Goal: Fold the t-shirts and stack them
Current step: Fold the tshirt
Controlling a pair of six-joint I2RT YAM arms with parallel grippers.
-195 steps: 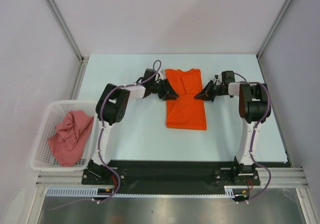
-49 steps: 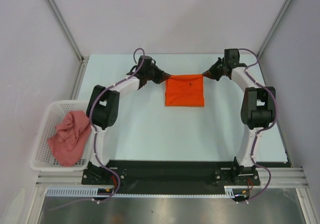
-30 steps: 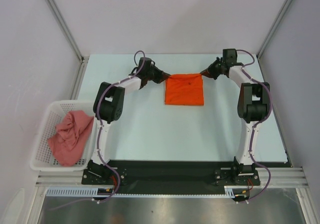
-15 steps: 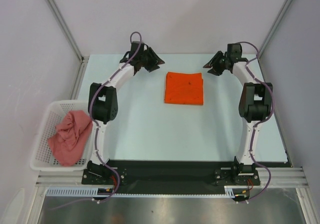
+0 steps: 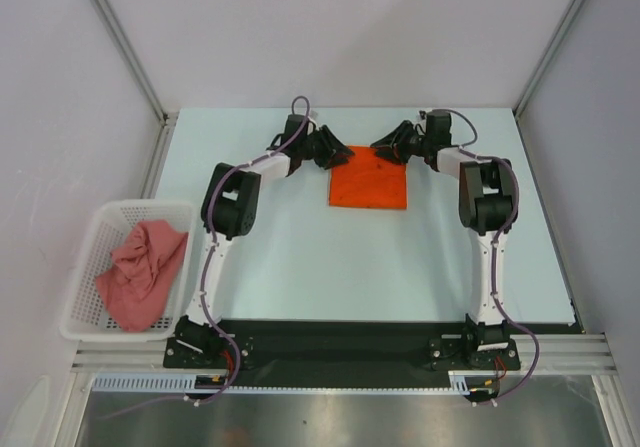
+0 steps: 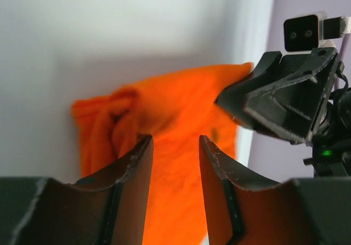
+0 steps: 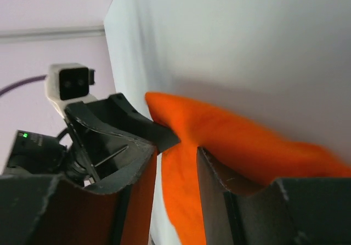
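Fold under way, stack pending: the orange t-shirt (image 5: 368, 182) lies as a neat flat square near the far edge of the counter (image 5: 300, 257). The salmon-pink t-shirt (image 5: 140, 272) sits crumpled in the white basket (image 5: 84, 267) off the counter's near left corner, well apart from both arms and not yet folded.

The left gripper (image 5: 338, 155) is at the square's far left corner and the right gripper (image 5: 381, 150) at its far right corner. The two face each other across the far edge, a pose that suits working that edge from both ends at once.

Both wrist views show each gripper with its jaws parted. Orange cloth shows through the gap between the fingers (image 6: 137, 168), but it is not pinched. A small rumple stands up at the left corner of the fold.

Whether either gripper's tips touch the fabric or hang just above it cannot be told from these views. By the look of it, the orange shirt is not finished yet and the pink one comes next.
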